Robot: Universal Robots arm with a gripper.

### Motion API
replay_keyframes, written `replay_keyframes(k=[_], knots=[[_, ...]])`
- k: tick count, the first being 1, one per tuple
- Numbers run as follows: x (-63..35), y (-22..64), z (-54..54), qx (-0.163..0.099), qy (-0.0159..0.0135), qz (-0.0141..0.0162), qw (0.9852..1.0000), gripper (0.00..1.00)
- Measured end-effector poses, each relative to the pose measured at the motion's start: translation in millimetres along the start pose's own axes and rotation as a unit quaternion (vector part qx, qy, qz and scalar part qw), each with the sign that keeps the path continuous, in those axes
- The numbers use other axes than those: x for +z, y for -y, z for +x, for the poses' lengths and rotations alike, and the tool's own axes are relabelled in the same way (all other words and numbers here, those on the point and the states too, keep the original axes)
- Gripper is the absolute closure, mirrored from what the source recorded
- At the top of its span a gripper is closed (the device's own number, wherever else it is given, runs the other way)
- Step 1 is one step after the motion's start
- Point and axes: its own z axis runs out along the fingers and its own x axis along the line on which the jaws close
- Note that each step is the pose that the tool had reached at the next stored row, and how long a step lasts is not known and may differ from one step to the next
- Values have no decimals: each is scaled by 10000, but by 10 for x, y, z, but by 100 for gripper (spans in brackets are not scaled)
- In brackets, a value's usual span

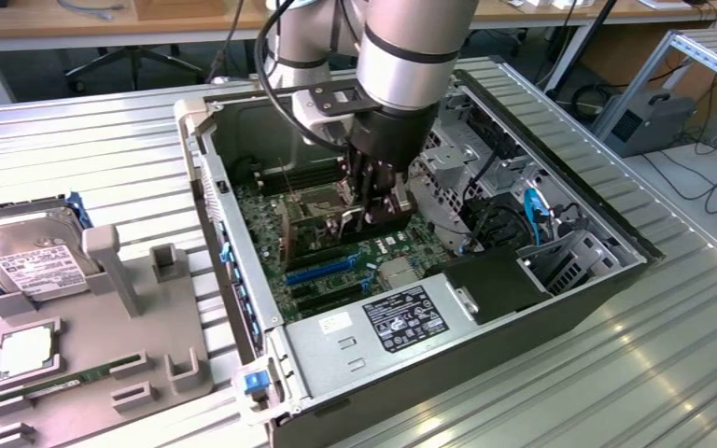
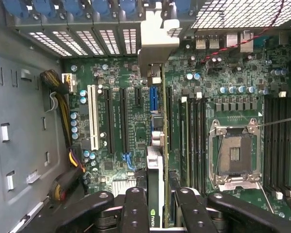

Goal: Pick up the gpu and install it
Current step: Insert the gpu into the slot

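we see the gripper reaching down into the open computer case. its fingers are clenched on the gpu, one dark pad on each flat face. the card sits right between the fingers, and from the wrist we see it edge-on as a thin strip. its long axis runs straight away from the fingers toward the case wall, where its silvery bracket lies against the row of vented slot covers. under the card lies the motherboard. the card runs parallel to the black expansion slots and the white slot, which lie off to one side of the fingers. the long blue slot is just beside the card, and the cpu socket lies off to the other side.

the card covers whatever slot lies directly beneath it. we cannot tell whether its connector edge is above the slot, touching it or already pressed home. the end of the card nearest the wrist is cut off between the finger bodies, and in the exterior view the gripper hides part of the card.
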Motion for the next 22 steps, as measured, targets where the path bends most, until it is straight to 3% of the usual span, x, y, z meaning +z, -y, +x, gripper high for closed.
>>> replay_keyframes(k=[22], knots=[[213,-163,11,-1,0,0,10000,73]])
